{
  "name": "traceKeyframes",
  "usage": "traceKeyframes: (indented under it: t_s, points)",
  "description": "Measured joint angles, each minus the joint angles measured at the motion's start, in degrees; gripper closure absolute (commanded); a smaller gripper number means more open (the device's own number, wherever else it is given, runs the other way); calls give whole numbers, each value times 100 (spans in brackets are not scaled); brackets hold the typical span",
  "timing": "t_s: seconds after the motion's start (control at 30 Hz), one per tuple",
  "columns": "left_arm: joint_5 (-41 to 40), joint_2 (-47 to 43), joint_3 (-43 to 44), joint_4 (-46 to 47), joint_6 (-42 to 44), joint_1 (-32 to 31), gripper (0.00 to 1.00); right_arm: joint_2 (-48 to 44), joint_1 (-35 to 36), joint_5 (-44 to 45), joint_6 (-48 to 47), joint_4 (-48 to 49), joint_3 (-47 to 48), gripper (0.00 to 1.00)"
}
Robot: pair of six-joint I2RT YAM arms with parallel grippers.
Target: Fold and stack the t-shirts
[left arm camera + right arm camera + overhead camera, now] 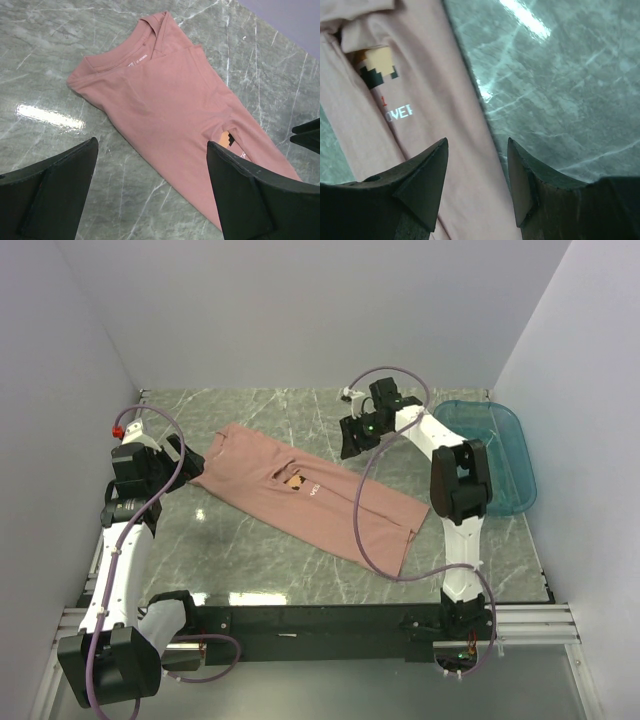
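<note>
Left pincer (152,146) gapes wide; right pincer (477,142) stands partly open, empty.

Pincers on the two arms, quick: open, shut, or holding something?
Left pincer: open, holding nothing.
Right pincer: open, empty, above the edge of the dusty-pink cotton t-shirt.

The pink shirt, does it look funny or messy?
A bit. The shirt lies slanted across the table, folded into a long uneven strip, and its print peeks out through a gap between the folded edges. Nothing looks torn or spilled.
</note>
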Motion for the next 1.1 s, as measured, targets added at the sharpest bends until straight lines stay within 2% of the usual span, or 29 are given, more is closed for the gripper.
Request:
traceKeyframes:
  t_s: [0.4, 0.67, 0.97, 1.1]
  points:
    - [46, 17, 0, 2, 0, 0, 5, 890, -107, -448, 199, -638, 540, 46]
    - [48, 17, 0, 2, 0, 0, 5, 970, -81, -455, 304, -778, 579, 48]
    - [46, 17, 0, 0, 0, 0, 5, 1113, 0, -540, 365, -874, 680, 55]
    - [46, 17, 0, 0, 0, 0, 5, 1187, 4, -570, 387, -911, 765, 66]
